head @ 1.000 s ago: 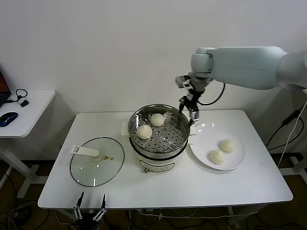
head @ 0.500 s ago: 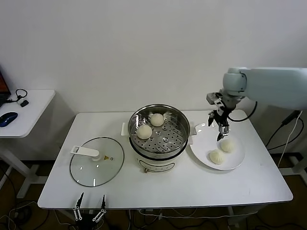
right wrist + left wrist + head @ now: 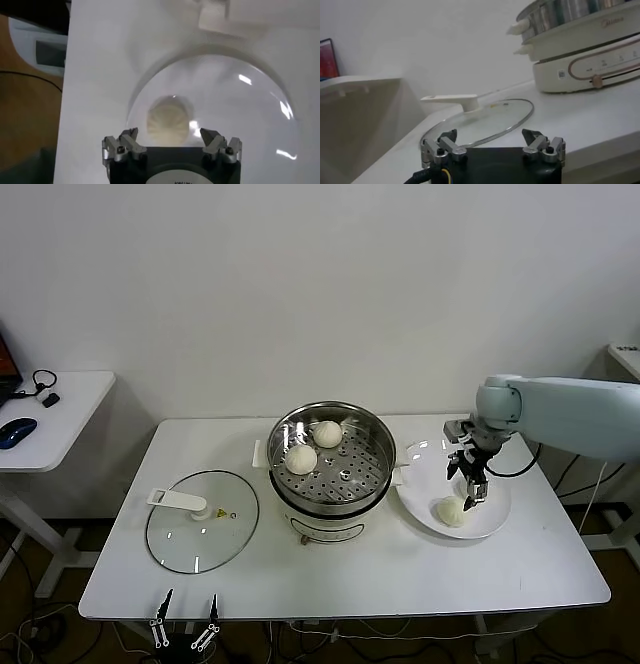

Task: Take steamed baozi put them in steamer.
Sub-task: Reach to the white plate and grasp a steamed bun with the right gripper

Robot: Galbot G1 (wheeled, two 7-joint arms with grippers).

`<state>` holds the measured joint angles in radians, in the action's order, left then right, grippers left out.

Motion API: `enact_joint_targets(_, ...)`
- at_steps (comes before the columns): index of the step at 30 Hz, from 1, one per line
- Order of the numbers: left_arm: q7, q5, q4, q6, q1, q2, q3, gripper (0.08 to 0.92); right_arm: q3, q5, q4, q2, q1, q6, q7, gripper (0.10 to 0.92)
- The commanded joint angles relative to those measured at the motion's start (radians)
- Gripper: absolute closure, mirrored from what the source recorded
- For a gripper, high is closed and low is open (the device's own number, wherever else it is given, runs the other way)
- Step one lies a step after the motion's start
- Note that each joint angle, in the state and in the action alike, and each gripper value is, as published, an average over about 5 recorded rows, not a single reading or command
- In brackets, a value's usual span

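The steamer (image 3: 333, 466) stands upright near the middle of the white table (image 3: 400, 569), closer to the back edge, its round mouth facing straight up. Two steamed baozi lie on its perforated tray, one (image 3: 327, 433) toward the back and one (image 3: 301, 458) just in front of it on the left; both sit pleats-up. Being round, they show no long axis.

On the right half of the tabletop a white plate (image 3: 494, 518) lies flat, just beside the steamer. The right gripper (image 3: 472, 490) hangs over the plate, fingers pointing down and spread apart — nothing between them. In the right wrist view a bun (image 3: 168, 120) rests on the plate (image 3: 250, 115) directly ahead of the open fingers, pleated top up. The head view shows one bun (image 3: 451, 510) at the plate's front part, just beside the fingertips; whether another lies behind the gripper cannot be told.

A glass lid (image 3: 203, 533) with a white handle lies flat on the left half, toward the front edge. The left gripper (image 3: 186, 620) waits at the front edge near the left corner — its fingers apart and empty, with the lid (image 3: 482, 118) ahead of it.
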<state>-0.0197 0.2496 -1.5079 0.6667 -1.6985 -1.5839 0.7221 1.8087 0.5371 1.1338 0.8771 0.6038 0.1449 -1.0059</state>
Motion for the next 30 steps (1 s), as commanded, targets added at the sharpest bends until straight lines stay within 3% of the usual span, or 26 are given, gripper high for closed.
enact_joint_targets(1,0.001,0.005,0.006,0.004,-0.001,0.000,0.001,0.177,-0.115,-0.081,-0.067,-0.022,-0.158,0.002,0.019,0.203)
enact_joint_targets(16,0.001,0.007,0.014,0.005,0.005,-0.001,0.003,0.177,-0.195,-0.117,-0.150,0.002,-0.220,-0.012,0.032,0.203)
enact_joint_targets(30,0.001,0.008,0.016,0.005,0.008,-0.001,0.005,0.177,-0.194,-0.115,-0.128,0.002,-0.225,-0.006,0.026,0.205)
